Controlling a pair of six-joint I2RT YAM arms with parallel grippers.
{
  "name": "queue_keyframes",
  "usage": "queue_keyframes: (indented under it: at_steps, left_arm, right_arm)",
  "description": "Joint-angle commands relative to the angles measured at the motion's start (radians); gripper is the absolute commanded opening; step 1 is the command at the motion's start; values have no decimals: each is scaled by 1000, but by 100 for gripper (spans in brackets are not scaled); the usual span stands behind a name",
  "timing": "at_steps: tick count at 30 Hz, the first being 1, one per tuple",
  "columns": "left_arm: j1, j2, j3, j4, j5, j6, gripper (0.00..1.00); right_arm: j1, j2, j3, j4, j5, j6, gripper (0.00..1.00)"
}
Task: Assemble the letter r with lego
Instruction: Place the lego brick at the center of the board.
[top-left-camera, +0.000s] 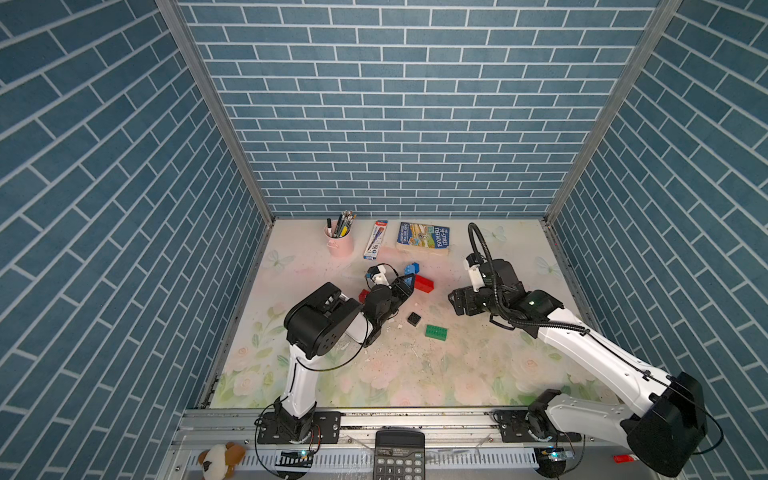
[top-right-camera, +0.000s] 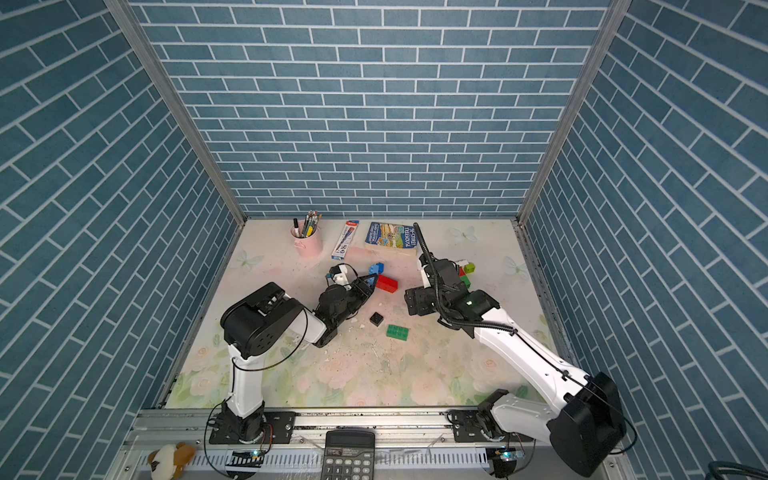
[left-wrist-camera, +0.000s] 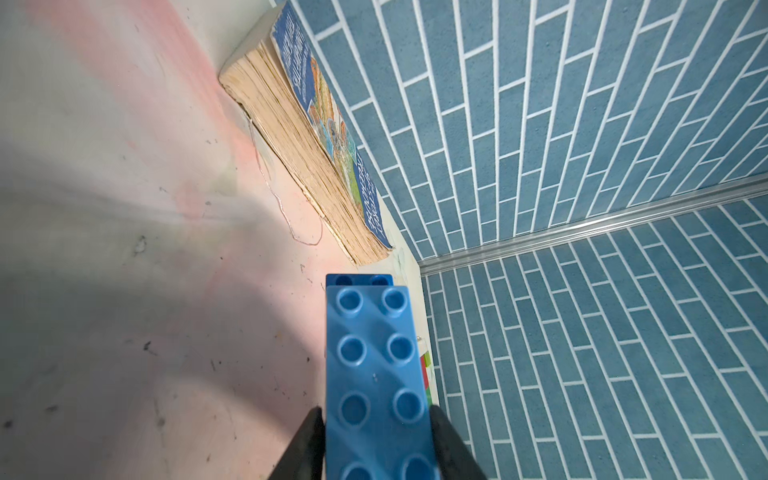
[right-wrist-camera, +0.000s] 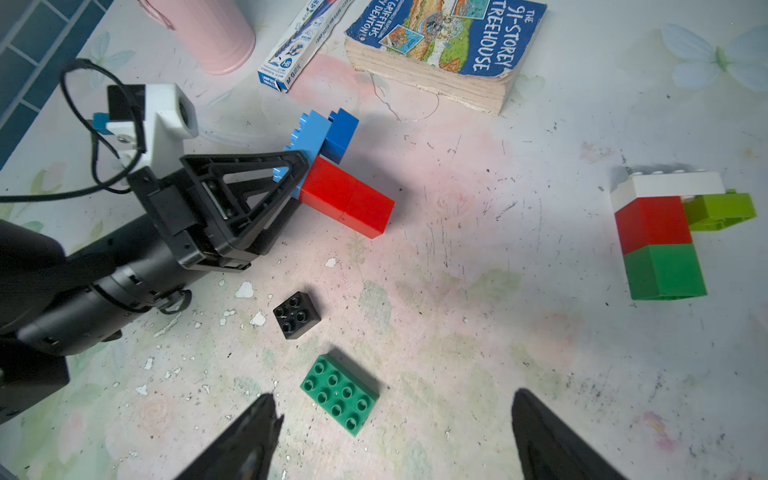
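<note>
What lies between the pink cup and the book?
A pencil box lies flat between the pink cup and the book, touching neither. Both top views show it.

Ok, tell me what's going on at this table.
A build is in progress. The left tool grips a light blue brick by its sides, pressed against a dark blue brick and a red block on the table. The right tool hangs open near a loose green brick, holding nothing. A black square brick lies nearby, and a white, red and green stack with a lime brick lies apart.
</note>
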Motion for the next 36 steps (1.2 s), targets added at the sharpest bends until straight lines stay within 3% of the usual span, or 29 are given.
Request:
queue_keyframes:
  at_steps: [1, 18, 24, 36]
  left_arm:
    - [-17, 20, 42, 21, -29, -13, 42]
    - [-34, 96, 92, -11, -68, -41, 43]
    - [-36, 108, 91, -13, -67, -52, 66]
    - [-30, 73, 89, -108, -70, -54, 80]
  right_arm:
    - [-3, -40, -15, -38, 33, 30, 89]
    - [-4, -36, -25, -47, 33, 24, 89]
    - [-4, -35, -24, -57, 38, 24, 89]
    - [-7, -40, -21, -81, 43, 28, 91]
